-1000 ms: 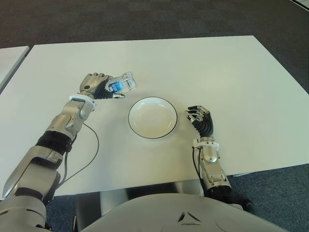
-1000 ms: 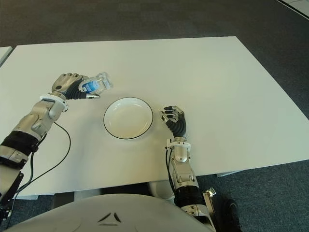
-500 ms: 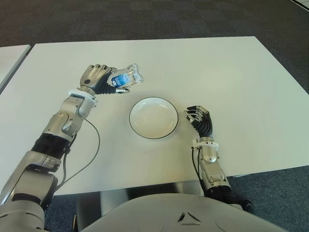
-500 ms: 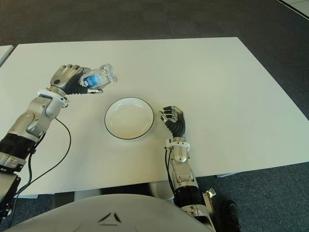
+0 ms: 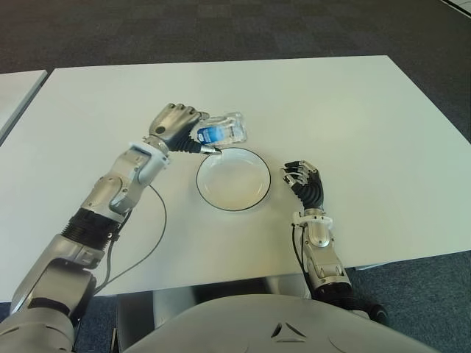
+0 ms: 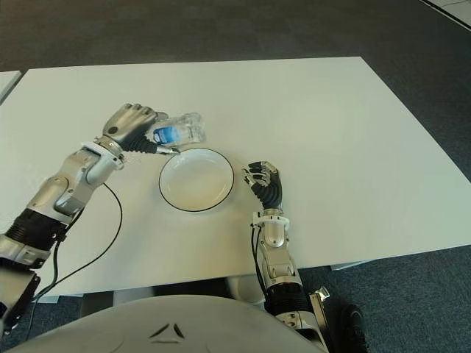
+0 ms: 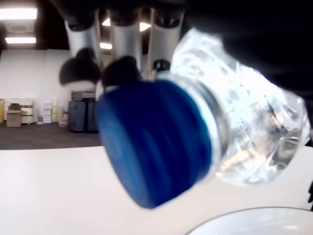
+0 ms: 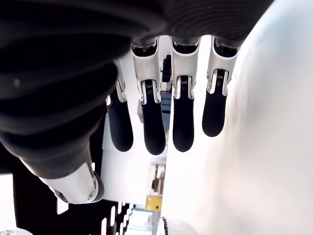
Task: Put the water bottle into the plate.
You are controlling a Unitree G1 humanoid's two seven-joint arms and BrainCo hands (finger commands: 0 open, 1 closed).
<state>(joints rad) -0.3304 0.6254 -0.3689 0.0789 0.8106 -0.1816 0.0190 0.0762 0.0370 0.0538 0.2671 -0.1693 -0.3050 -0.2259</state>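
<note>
The plate point(image 5: 233, 179) is lying bare inside, open from above. The left hand point(image 5: 174, 126) is hovering at its far-left rim, gripping the bottle point(image 5: 221, 131) on its side just off the rim. The right hand point(image 5: 304, 181) is sitting just right of the plate, fingers loose, crowding that side. The table point(image 5: 353, 118) beyond and to the right is lying open.
</note>
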